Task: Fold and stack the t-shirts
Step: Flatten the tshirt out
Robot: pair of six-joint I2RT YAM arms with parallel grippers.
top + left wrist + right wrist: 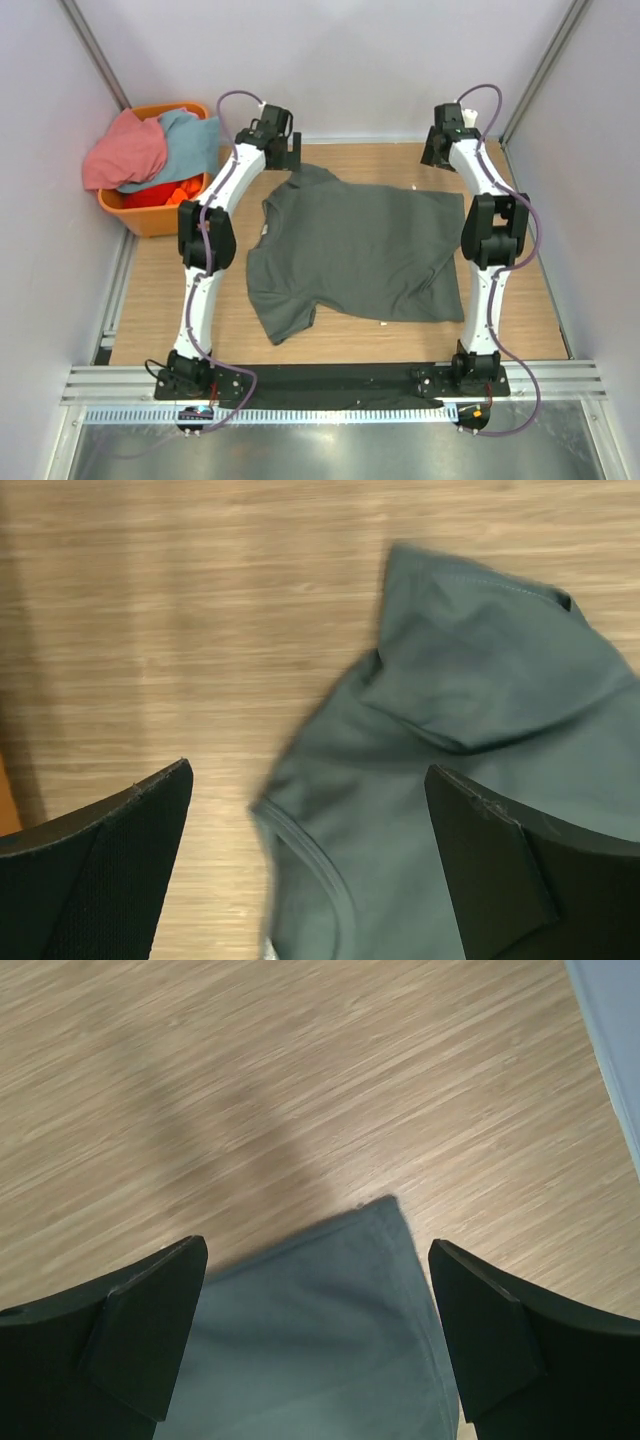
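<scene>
the grey shirt (360, 255) lies spread out on the wooden table (520, 320) and takes up the middle of it. its collar points to the left arm's side, with a small white label (266, 232) showing at the neck, and its hem runs along the right arm's side. one sleeve reaches toward the far edge and the other toward the near edge. the cloth is mostly flat, with loose wrinkles near the near sleeve.

the left gripper (285, 150) hangs at the far edge of the table, by the far sleeve. its jaws stand wide apart with nothing between them. from its own wrist camera the two black fingers (100, 860) frame the rumpled sleeve and the curve of the collar seam lying on the wood below.

the right gripper (440, 150) hangs at the far edge on the other side, by the far hem corner. its jaws are also spread wide and hold nothing. its wrist camera shows that corner of the shirt lying flat on the table between the fingers (490, 1330), with bare wood beyond it.

i cannot tell how high either gripper sits above the cloth.

an orange basket (150, 225) stands at the far left corner, just beside the left arm. a pink shirt (125, 150) is heaped over its left rim. a blue shirt (190, 145) is piled next to the pink one, touching it and spilling over the rim on the arm's side.
</scene>
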